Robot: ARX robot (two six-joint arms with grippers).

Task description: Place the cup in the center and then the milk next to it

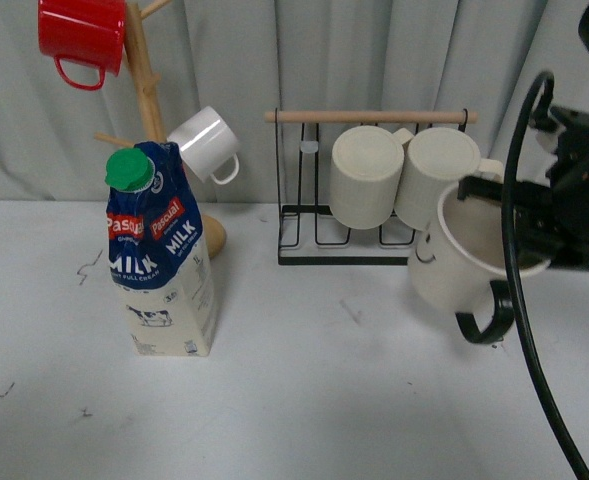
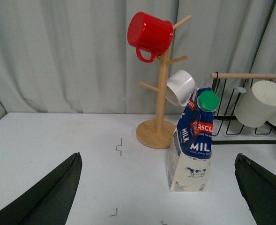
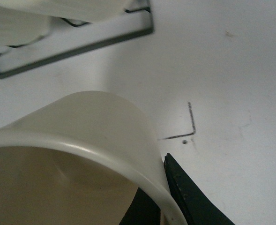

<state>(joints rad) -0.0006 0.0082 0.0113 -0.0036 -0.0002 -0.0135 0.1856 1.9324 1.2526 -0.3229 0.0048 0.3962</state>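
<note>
Cream cup (image 1: 444, 272) hangs tilted, rim pinched by the right jaws; left jaws spread wide.

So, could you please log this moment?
right gripper: holds cream black-handled mug tilted | left gripper: open | blue milk carton: standing

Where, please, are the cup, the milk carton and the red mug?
cup (image 1: 452, 280): front view, cream side wall.
milk carton (image 1: 159, 250): front view, blue upper panel.
red mug (image 1: 82, 25): front view, its side.
</note>
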